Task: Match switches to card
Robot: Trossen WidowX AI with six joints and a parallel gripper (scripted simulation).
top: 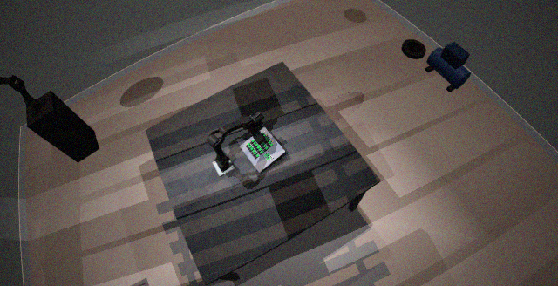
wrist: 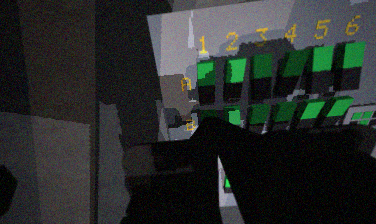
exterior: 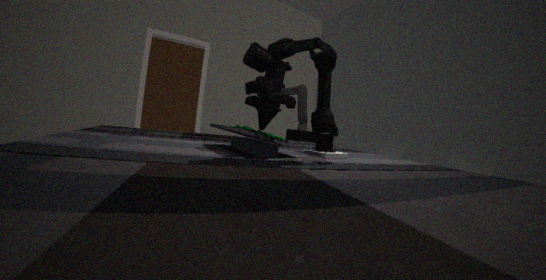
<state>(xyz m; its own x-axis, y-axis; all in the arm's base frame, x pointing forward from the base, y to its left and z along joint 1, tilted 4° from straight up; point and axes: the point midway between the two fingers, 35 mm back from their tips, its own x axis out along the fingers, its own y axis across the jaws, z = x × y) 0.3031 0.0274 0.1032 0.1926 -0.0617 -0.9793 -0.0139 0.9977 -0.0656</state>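
The light grey tilted panel (top: 261, 165) (exterior: 223, 129) (wrist: 174, 45) carries a grid of green and dark grey switches. In the wrist view, row A with switch A1 (wrist: 206, 73) and columns 1 to 6 show, with green on the far halves; most of row B shows below. The small card (wrist: 370, 116) is at the right edge, mostly cut off. My gripper (top: 261, 141) (exterior: 262, 128) (wrist: 209, 121) is shut and empty, with its tips low over the grid, overlapping switch B1 in the wrist view. Contact cannot be told. The nearer rows are mostly hidden behind the fingers.
The panel stands on a dark patterned table (top: 305, 146) (exterior: 171, 148). The arm's white base plate (top: 223, 170) is beside it. A black box (top: 63, 126) and a blue object (top: 449, 68) are far off. Shadows cross the panel.
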